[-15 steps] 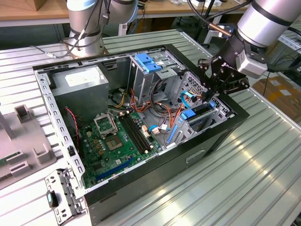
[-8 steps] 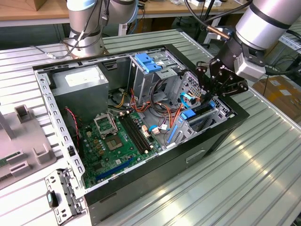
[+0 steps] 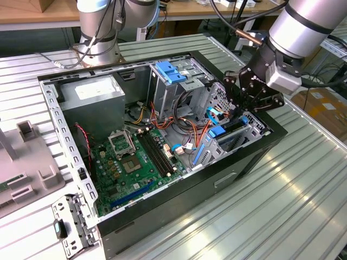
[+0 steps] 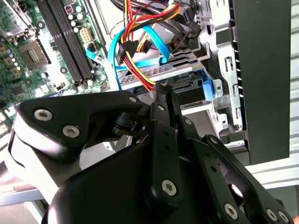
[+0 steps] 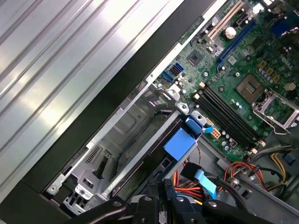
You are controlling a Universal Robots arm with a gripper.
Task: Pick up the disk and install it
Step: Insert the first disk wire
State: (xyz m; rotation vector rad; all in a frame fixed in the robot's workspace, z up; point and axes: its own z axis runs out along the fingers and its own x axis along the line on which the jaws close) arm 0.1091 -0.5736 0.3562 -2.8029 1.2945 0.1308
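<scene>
The disk (image 3: 237, 129) lies in the drive bay at the exterior view's right end of the open computer case (image 3: 54, 108), with blue plastic rails on its sides. In the second wrist view the disk (image 4: 187, 93) shows as a dark slab with a blue rail tab beside it. In the first wrist view the disk (image 5: 145, 156) is seen edge-on under a blue tab. My gripper (image 3: 243, 111) hangs just above the bay, its fingers nearly shut. The gripper's tips (image 4: 163, 91) sit right at the disk's cabled edge, and a cable plug is pinched between them (image 5: 159, 184).
A grey power-supply box (image 3: 92, 95) fills the case's far corner and the green motherboard (image 3: 133, 162) its floor. Orange, red and blue cables (image 3: 190, 130) run beside the bay. A light-blue latch bracket (image 3: 169, 71) stands behind. A second arm's base (image 3: 97, 32) is at the back.
</scene>
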